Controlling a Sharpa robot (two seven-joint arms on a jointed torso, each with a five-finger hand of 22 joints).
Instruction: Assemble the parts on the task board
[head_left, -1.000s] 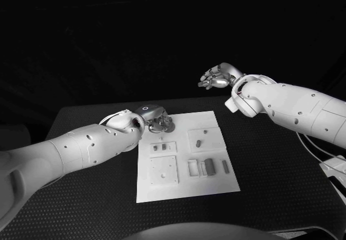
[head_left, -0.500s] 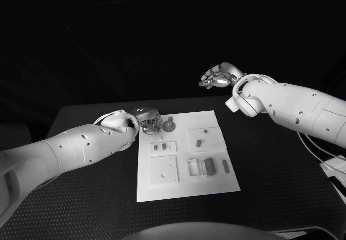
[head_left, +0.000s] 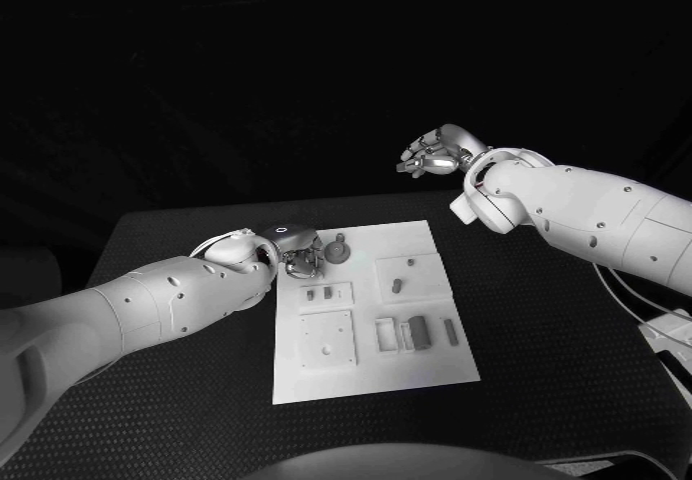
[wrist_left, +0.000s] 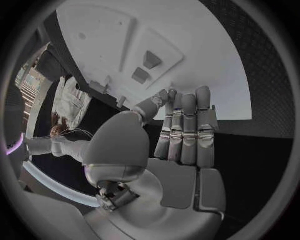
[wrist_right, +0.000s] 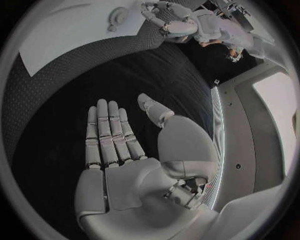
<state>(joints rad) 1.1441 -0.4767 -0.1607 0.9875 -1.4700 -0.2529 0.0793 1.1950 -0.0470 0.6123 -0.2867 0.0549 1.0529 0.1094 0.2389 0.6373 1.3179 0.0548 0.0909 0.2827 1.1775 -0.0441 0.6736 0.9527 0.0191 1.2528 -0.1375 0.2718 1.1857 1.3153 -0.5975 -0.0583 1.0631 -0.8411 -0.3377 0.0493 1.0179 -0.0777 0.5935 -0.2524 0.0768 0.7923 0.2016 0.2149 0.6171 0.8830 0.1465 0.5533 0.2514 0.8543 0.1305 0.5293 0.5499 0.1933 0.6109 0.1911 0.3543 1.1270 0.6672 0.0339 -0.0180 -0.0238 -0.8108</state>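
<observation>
Nearest on the black table (head_left: 548, 330): the white task board (head_left: 375, 385), lying flat, its near strip bare. Further in, a row of parts: a square plate (head_left: 327, 340) with small holes, an open frame (head_left: 387, 335), a dark block (head_left: 418, 333) just beside it, and a slim bar (head_left: 451, 333) slightly apart to the right. Past these, two small pieces (head_left: 325, 294) side by side on the left and a short peg (head_left: 397, 286) lying on a raised square on the right. At the far edge, a round part (head_left: 338, 250) with a short stem, lying flat.

Just left of that round part, at the board's far-left corner, the left robot hand (head_left: 296, 255): fingers (wrist_left: 184, 135) bent, thumb tip and index fingertip together, with nothing in them in the wrist view. Cannot tell whether a fingertip touches the round part.

Farthest back and raised well clear of the board, the right robot hand (head_left: 433, 155): fingers straight and slightly spread, likewise holding nothing.

Judging by looks: all parts small, rigid and light, probably smooth plastic or metal, so prone to skid across the board under a sideways push and to twist out of a loose pinch. Best taken at opposite edges: the round part across its rim or by the stem, the block and bar across their long sides, the peg across its middle. Little breakage risk.
</observation>
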